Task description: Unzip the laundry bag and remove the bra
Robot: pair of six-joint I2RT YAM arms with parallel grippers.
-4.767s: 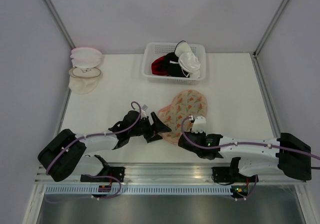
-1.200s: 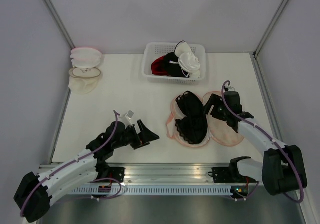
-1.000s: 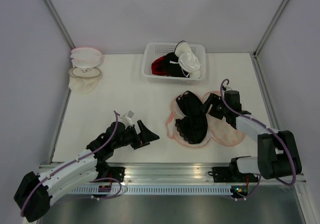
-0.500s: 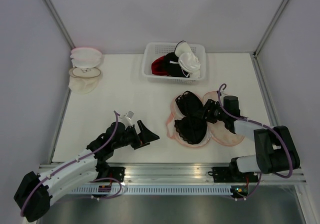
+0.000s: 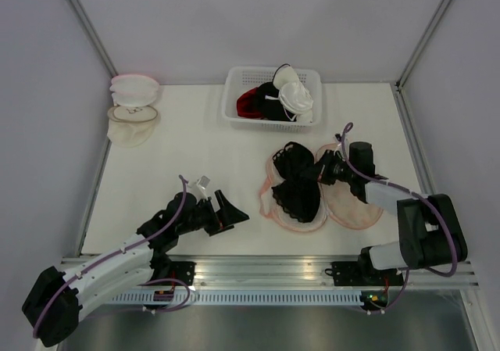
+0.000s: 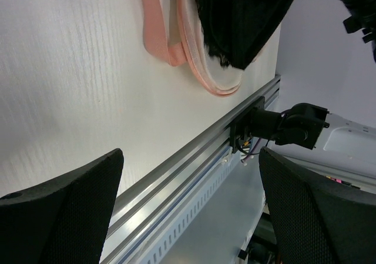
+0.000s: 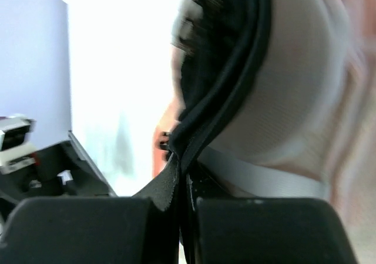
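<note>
The right fingers (image 7: 171, 189) are pinching shut on the edge of the black lace bra (image 5: 295, 185). The left fingers (image 5: 229, 208) are hanging spread wide and empty over the near left part of the white worktop (image 5: 195, 148). The flat beige fabric laundry bag with pink edge trim (image 5: 351, 206) is lying unzipped and folded open right of centre, pale lining facing up. The white plastic lattice basket (image 5: 234, 109) is sitting at the far edge, holding red, black and white garments. The bra is lying over the bag's left half. Two pale domed pouches (image 5: 133, 105) are lying at the far left.
</note>
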